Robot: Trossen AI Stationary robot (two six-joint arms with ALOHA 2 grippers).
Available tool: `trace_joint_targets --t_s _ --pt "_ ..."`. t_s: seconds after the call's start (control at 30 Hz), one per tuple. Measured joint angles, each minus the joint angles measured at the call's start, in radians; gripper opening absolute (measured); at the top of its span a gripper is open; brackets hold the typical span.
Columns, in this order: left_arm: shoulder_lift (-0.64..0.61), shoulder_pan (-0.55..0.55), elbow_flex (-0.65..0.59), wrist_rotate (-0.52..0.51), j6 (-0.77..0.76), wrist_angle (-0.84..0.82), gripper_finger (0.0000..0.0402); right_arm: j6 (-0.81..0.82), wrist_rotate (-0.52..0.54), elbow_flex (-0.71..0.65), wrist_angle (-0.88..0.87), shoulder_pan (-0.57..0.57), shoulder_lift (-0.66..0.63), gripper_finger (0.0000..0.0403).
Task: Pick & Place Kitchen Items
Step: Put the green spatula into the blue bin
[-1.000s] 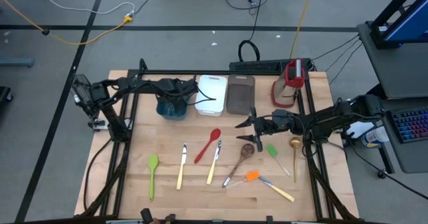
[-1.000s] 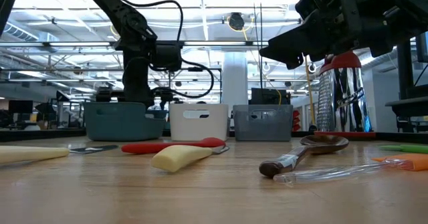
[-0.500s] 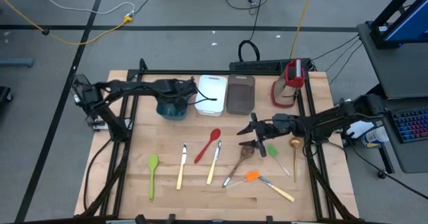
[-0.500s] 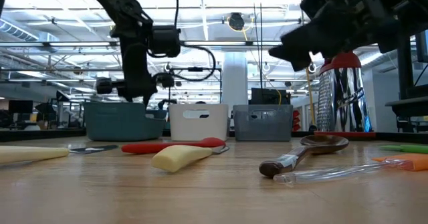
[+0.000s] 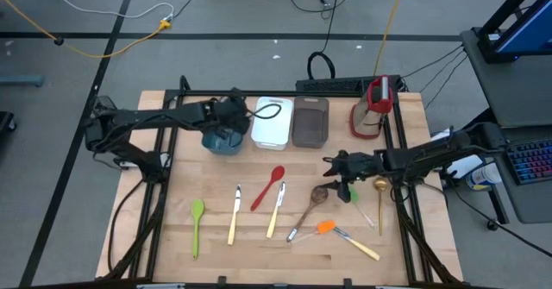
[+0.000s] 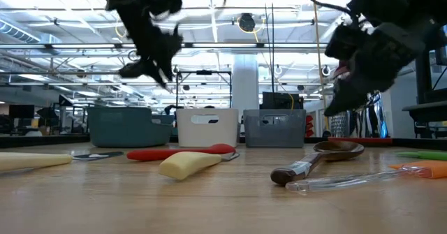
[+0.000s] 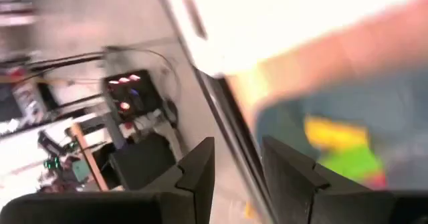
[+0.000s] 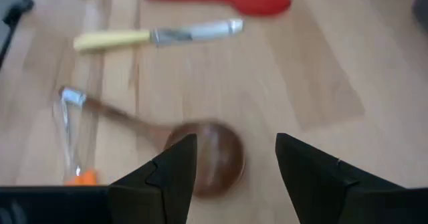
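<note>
Right tool hangs spread above the wooden spoon on the wooden surface; left tool, spread, over the teal tray. Three trays, two pale-handled knives. Low view: ceiling lights behind.

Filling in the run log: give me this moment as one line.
left gripper: open, above teal tray | right gripper: open, over wooden spoon bowl | spoon untouched on table
</note>
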Motion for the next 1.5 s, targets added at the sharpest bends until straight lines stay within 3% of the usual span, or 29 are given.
trace_joint_targets --t_s 0.23,0.37,0.5,0.77,1.5 --pt "-0.084 -0.042 0.001 0.054 -0.353 0.141 0.0127 0.089 0.051 0.189 -0.412 0.079 0.0 0.0196" --pt "-0.107 -0.045 0.001 0.08 -0.597 0.177 0.0127 0.182 0.096 0.275 -0.559 0.111 0.038 0.0196" --pt "-0.103 -0.045 0.001 0.099 -0.788 0.179 0.0127 0.334 0.067 0.292 -0.649 0.125 0.078 0.0196" --pt "-0.095 -0.047 0.0 0.164 -0.802 0.177 0.0127 0.549 0.04 0.293 -0.778 0.133 0.166 0.0196" --pt "-0.094 -0.046 0.0 0.183 -0.801 0.181 0.0127 0.677 0.044 0.296 -0.801 0.13 0.37 0.0196"
